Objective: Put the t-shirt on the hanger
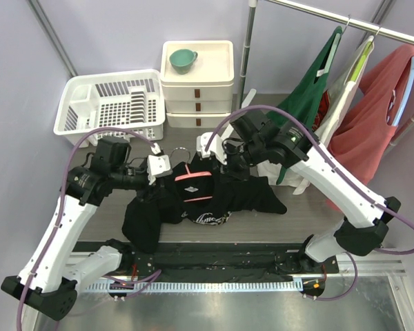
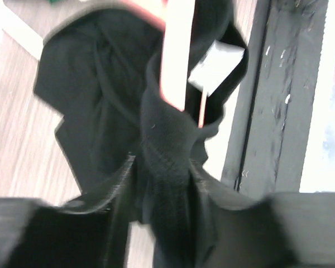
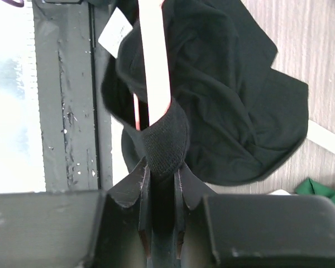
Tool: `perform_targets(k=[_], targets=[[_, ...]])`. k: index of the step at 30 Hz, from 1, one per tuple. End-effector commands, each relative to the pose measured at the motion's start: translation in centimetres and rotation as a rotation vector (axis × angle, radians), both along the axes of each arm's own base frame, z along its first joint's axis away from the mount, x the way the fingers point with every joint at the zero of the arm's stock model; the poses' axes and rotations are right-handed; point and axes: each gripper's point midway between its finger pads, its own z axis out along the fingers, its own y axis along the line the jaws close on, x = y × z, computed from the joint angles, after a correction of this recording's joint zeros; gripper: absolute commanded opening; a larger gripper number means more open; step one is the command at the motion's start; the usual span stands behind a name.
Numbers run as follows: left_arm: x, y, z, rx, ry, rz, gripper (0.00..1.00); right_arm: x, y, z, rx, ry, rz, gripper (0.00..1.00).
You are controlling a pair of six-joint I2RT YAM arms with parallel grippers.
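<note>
Found the t-shirt point(image 1: 152, 221) bunched in a black heap on the table point(image 1: 310, 207) between the two arms, raised at the neckline and slumped elsewhere, with the small white print turned toward the near edge. Saw the hanger point(image 1: 191, 177) threaded into the neck opening, its pink bar crossing the collar at the top of the heap. From the left wrist, noted the left gripper point(image 2: 163, 167) with jaws parted a moderate way and a twisted band of collar cloth running up between the fingers point(image 2: 120, 181) toward the pink bar and a white neck tag point(image 2: 216, 66). Could not tell, through the blur, a real pinch from mere flanking of the cloth. From the right wrist, noted the right gripper point(image 3: 163, 167) narrowed hard onto a ribbed fold of the collar, fabric squeezed between both pads, with the pink bar entering that same fold just above the fingertips. Beyond the heap, registered a white dish rack point(image 1: 110, 107) at the far left, a white drawer unit point(image 1: 196, 89) beside it carrying a teal cup point(image 1: 183, 61), and a dark green garment point(image 1: 307, 93) and a salmon-red garment point(image 1: 372, 121) hanging from a rail at the far right.
</note>
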Motion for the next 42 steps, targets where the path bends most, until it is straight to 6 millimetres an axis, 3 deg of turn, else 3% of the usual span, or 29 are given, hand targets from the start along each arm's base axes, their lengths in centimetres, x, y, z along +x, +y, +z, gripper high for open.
perform_targets(k=[1, 4, 7, 12, 14, 19, 25, 28, 29, 33, 35, 38, 41, 42], targets=[[-0.6, 4.0, -2.5, 0.129, 0.006, 0.032, 0.51, 0.4, -1.3, 4.7, 0.151, -0.135, -0.043, 0.01], [0.3, 5.4, -1.9, 0.116, -0.03, 0.095, 0.54, 0.0, -2.0, 5.0, 0.156, -0.142, -0.056, 0.01], [1.2, 4.8, 0.4, 0.052, -0.066, 0.122, 0.6, -0.4, -2.1, 4.9, 0.162, -0.127, -0.052, 0.01], [1.3, 2.5, 5.7, -0.124, -0.119, 0.079, 0.91, -0.4, -1.8, 5.4, 0.187, -0.115, -0.065, 0.01], [1.8, 1.7, 7.1, -0.154, -0.136, 0.075, 0.93, -0.2, -1.5, 5.5, 0.194, -0.109, -0.072, 0.01], [1.5, -1.2, 7.9, -0.157, -0.147, 0.016, 0.93, 0.2, -0.7, 6.0, 0.211, -0.097, -0.073, 0.01], [3.1, -4.3, 8.9, -0.191, -0.196, 0.021, 0.88, -0.1, 0.4, 6.3, 0.225, -0.072, -0.049, 0.01], [3.0, -5.2, 8.6, -0.18, -0.169, -0.02, 0.64, -0.3, 0.3, 6.6, 0.229, -0.07, -0.05, 0.01], [2.8, -5.2, 8.3, -0.173, -0.162, -0.03, 0.46, -0.4, 0.2, 6.5, 0.225, -0.067, -0.053, 0.01], [2.4, -4.6, 6.0, -0.102, -0.153, -0.065, 0.22, -0.7, -0.7, 6.1, 0.213, -0.071, -0.069, 0.01], [2.6, -4.1, 5.3, -0.07, -0.157, -0.047, 0.02, -1.1, -1.2, 5.7, 0.205, -0.068, -0.079, 0.01], [3.1, -3.6, 5.1, -0.048, -0.188, -0.023, 0.0, -1.4, -2.1, 5.2, 0.188, -0.072, -0.096, 0.02], [3.3, -3.3, 5.4, -0.043, -0.215, -0.02, 0.0, -1.8, -3.5, 4.3, 0.141, -0.068, -0.114, 0.25], [3.3, -3.3, 5.4, -0.038, -0.223, -0.026, 0.0, -2.2, -4.2, 3.6, 0.108, -0.059, -0.116, 0.25]])
